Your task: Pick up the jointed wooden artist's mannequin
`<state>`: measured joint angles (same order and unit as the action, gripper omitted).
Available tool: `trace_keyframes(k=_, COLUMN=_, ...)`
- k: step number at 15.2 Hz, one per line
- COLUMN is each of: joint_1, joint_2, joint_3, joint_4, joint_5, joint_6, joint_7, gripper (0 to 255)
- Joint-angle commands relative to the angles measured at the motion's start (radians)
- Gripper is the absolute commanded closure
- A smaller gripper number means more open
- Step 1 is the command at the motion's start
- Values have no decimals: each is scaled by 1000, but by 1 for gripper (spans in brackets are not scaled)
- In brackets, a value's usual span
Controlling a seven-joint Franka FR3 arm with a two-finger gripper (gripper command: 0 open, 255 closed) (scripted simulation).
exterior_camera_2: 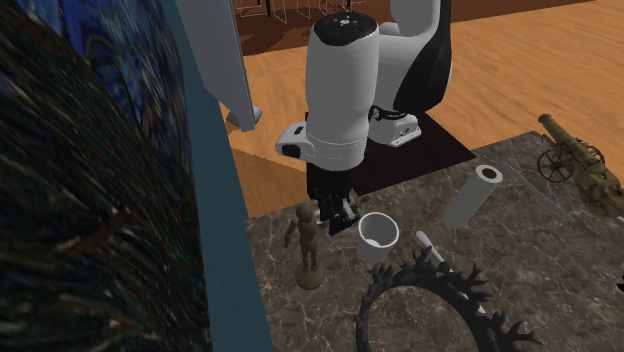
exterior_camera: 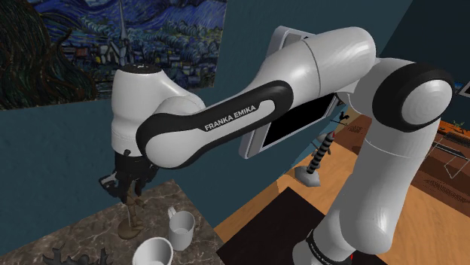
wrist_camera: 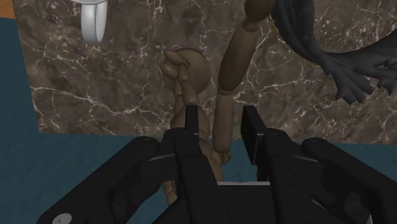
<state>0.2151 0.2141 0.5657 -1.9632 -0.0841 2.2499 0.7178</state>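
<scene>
Nearest the wrist camera is the gripper (wrist_camera: 221, 122), and I record its black fingers (wrist_camera: 191, 124) as spread apart. One brown jointed limb of the mannequin (wrist_camera: 186, 67) runs up between them. Veined stone shows between that limb and one finger, and the figure's brown body shows between it and the other, so I log no contact and no clasp. The figure's round base lies just ahead of the fingertips, and its torso passes beneath one finger.

In the second exterior view the mannequin stands upright on a round base on the dark, white-veined marble counter (exterior_camera_2: 560, 290), close to the edge that meets the teal wall (exterior_camera_2: 215, 210). The gripper hangs at about the level of the figure's head and shoulders and overlaps its right side in that view.

A white cup (exterior_camera_2: 378, 236) stands upright just beside the gripper on that view's right. Further right a white tube (exterior_camera_2: 473, 197) stands on end, and a brass-coloured cannon (exterior_camera_2: 575, 165) sits near the counter's right-hand edge. A dark spiked ring (exterior_camera_2: 430, 305) lies in the foreground, near the cup and well apart from the cannon.

In the shoulder view the white arm (exterior_camera: 226, 113) reaches across to the view's left, its hand pointing straight down over the counter. A swirling blue painting (exterior_camera: 151, 38) hangs on the wall behind. Wooden floor (exterior_camera: 256, 202) borders the counter beside the black stand (exterior_camera: 279, 226).
</scene>
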Motion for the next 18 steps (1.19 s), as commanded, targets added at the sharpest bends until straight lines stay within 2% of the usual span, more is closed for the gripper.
trace_keyframes(k=1, joint_1=0, joint_2=0, joint_3=0, joint_4=-1, joint_5=0, joint_6=1, joint_7=0, gripper=255)
trace_keyframes(k=8, joint_1=1, joint_2=3, joint_3=0, joint_4=2, joint_5=-2, joint_6=1, joint_7=2, gripper=255)
trace_keyframes(k=18, joint_1=-9, joint_2=-53, joint_3=10, joint_4=77, joint_5=37, joint_6=-121, joint_7=-20, gripper=255)
